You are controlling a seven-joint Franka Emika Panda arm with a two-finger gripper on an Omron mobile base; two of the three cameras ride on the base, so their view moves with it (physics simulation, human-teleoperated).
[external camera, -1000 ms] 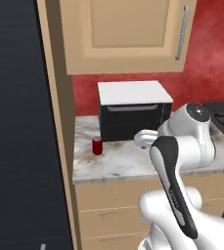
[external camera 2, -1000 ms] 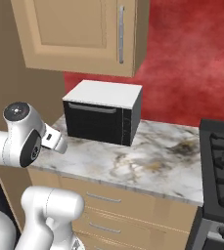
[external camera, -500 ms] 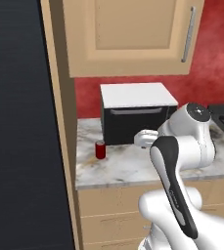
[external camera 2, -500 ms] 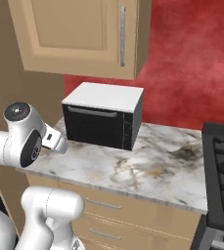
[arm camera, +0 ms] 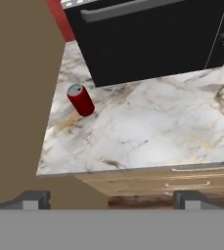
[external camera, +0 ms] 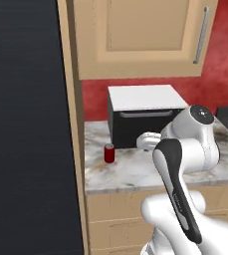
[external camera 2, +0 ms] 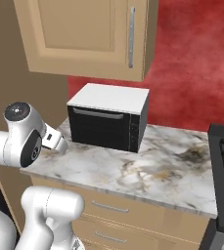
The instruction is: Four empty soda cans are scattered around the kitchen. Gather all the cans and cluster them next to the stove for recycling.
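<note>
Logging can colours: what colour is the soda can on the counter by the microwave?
Red with a silver top; hand view shows it best.

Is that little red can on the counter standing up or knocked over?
Standing up. The red can rests on its base on the marble counter, left of the black oven, with its silver top facing upward in the hand view.

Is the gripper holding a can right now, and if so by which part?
Nothing is held. The gripper is open, and the red soda can stands apart on the marble counter.
</note>
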